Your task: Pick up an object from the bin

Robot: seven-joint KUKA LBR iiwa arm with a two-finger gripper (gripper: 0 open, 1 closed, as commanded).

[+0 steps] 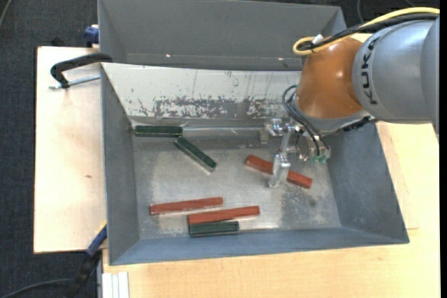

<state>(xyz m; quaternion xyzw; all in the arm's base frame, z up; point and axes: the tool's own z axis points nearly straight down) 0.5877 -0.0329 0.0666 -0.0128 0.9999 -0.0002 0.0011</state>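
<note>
My gripper (279,174) hangs low in the right half of the bin, under the orange wrist cover. It stands over the middle of a short red bar (258,164) that lies slanted on the bin floor. The gripper's metal tip crosses the bar and hides its centre, so the bar's right end (301,181) shows apart from the left end. Whether the tip touches the bar I cannot tell. A dark green bar (195,153) lies slanted some way to the left.
Another dark green bar (158,130) lies along the back wall at the left. Near the front wall lie two long red bars (186,206) (223,213) and a dark green bar (214,227). The arm reaches in from the right.
</note>
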